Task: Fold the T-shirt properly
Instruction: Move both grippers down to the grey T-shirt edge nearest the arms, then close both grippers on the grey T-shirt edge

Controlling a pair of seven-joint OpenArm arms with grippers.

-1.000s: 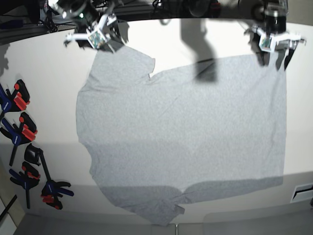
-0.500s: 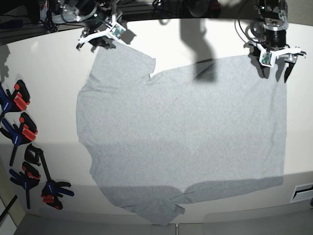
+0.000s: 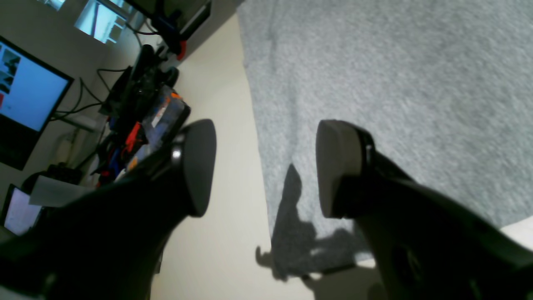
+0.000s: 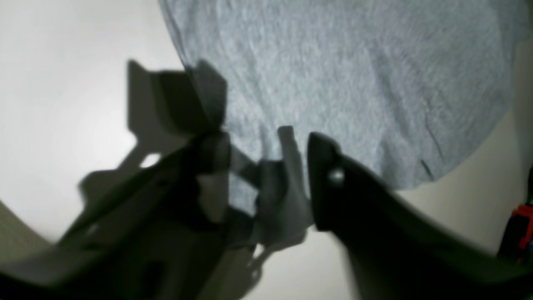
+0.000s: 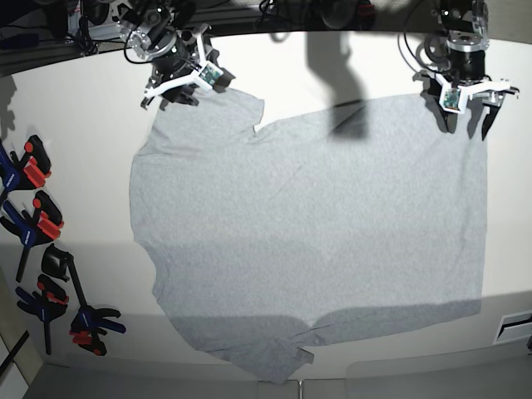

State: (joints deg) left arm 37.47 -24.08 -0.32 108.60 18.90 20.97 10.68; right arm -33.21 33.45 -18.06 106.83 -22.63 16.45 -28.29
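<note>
Left wrist view
Left gripper (image 3: pixel 266 166): jaws spread wide, nothing between them; straddling the T-shirt (image 3: pixel 374 83) edge, one finger over bare table (image 3: pixel 225 125), the other over cloth.
Risk: closing at this height likely to catch air, or only a thin lip of hem that slips out on the lift.

Right wrist view
Right gripper (image 4: pixel 268 175): jaws partly spread around a bunched bit of sleeve edge of the T-shirt (image 4: pixel 333 83); no firm pinch visible, view blurred.
Risk: shallow bite on one layer; sleeve liable to slide free or drag the shoulder into creases.

Base view
T-shirt (image 5: pixel 307 233): spread flat, plain side up, across the table (image 5: pixel 83 108); sleeve at far left corner under the right gripper (image 5: pixel 179 79), hem corner at far right under the left gripper (image 5: pixel 467 104).
Clamps (image 5: pixel 41 249): lying along the near-left table edge, apart from the cloth.
Risk: uneven grips between the two arms apt to skew the fold line; crumpled lower sleeve near the front edge likely to get folded in unsmoothed.
</note>
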